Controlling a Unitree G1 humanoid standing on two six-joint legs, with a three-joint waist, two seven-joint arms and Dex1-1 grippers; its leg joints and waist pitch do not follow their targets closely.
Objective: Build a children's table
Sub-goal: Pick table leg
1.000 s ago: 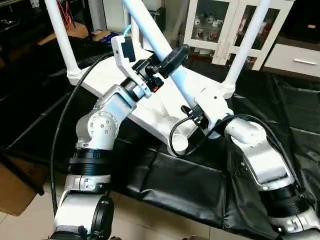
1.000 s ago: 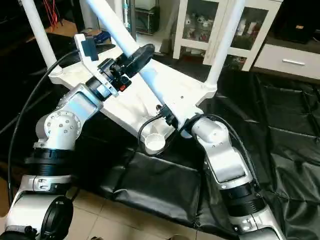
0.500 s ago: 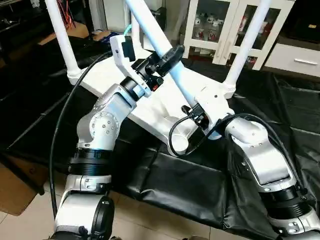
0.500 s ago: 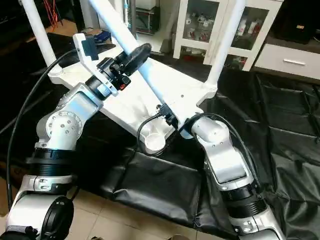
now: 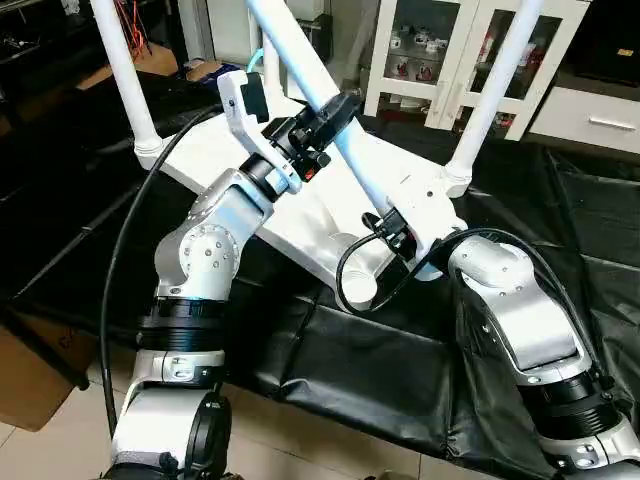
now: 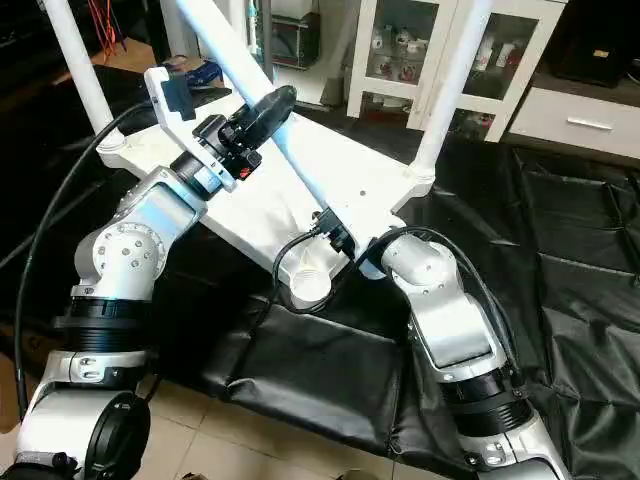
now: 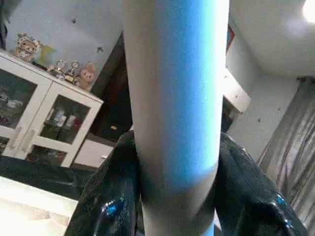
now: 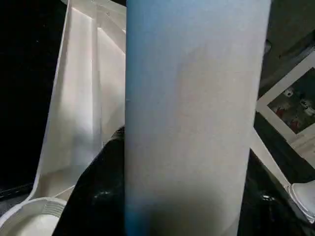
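The white tabletop (image 5: 300, 215) lies underside-up on a black cloth. Two white legs stand upright in its far corner sockets, one on the left (image 5: 125, 75) and one on the right (image 5: 495, 90). A third upright leg (image 5: 268, 62) shows behind the left arm. A slanted leg (image 5: 295, 50) runs down toward the near right corner. My left gripper (image 5: 330, 115) is shut on its middle, black fingers (image 7: 106, 196) pressed to both sides. My right gripper (image 5: 395, 225) is shut on its lower end, its fingers (image 8: 98, 191) flanking the tube. One round socket (image 5: 358, 287) at the near corner is open.
A white glass-door cabinet (image 5: 440, 50) and a white drawer unit (image 5: 590, 120) stand behind the table. The black cloth (image 5: 350, 370) hangs over the front edge. A cardboard box (image 5: 30, 380) sits on the floor at the left. A black cable (image 5: 115, 270) loops beside my left arm.
My left gripper's fingers have closed in from wide apart onto the slanted leg. The right gripper has kept its hold, and the leg has barely shifted.
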